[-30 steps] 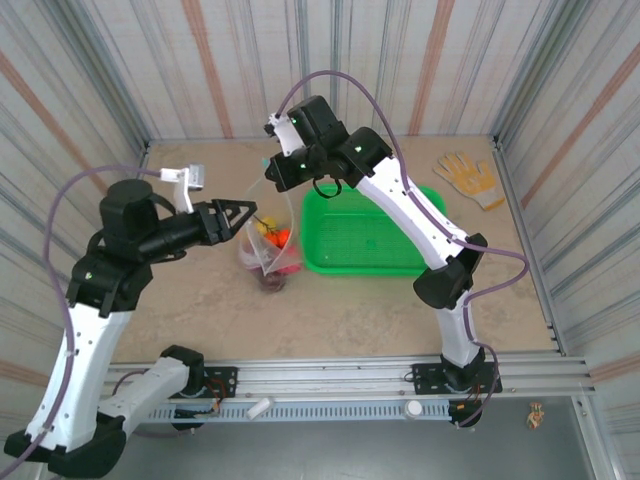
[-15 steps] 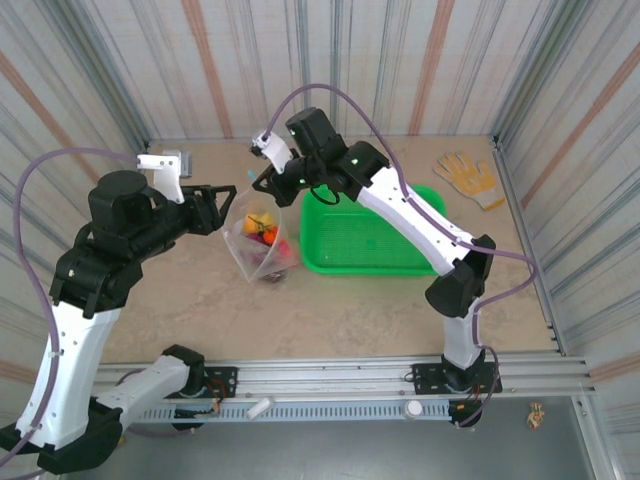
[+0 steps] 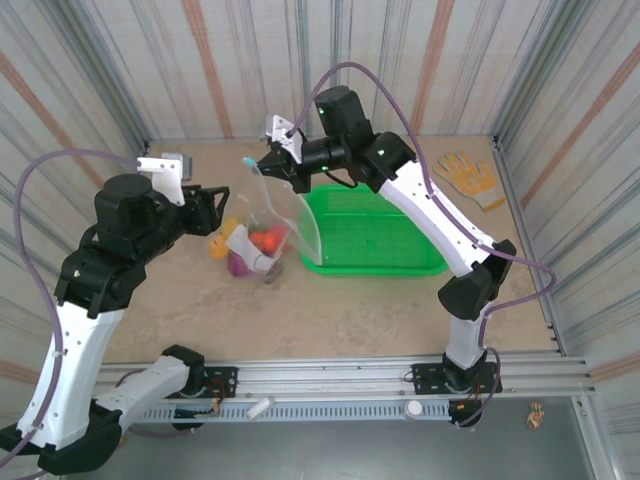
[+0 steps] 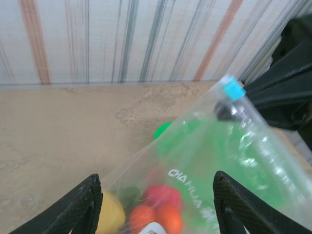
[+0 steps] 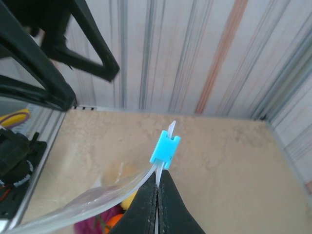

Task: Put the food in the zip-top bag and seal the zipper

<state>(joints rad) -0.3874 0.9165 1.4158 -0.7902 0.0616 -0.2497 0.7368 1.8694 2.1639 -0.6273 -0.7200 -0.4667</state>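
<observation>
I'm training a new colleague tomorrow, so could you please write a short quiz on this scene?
1. True or false: the right tool is shut on the rim of the bag, just below the blue slider.
2. Where does the red food lie? A: in the basket. B: in the bag. C: on the glove.
3. Fill in: the left tool is ____ (open or shut).

Key: 1 true; 2 B; 3 open.
</observation>
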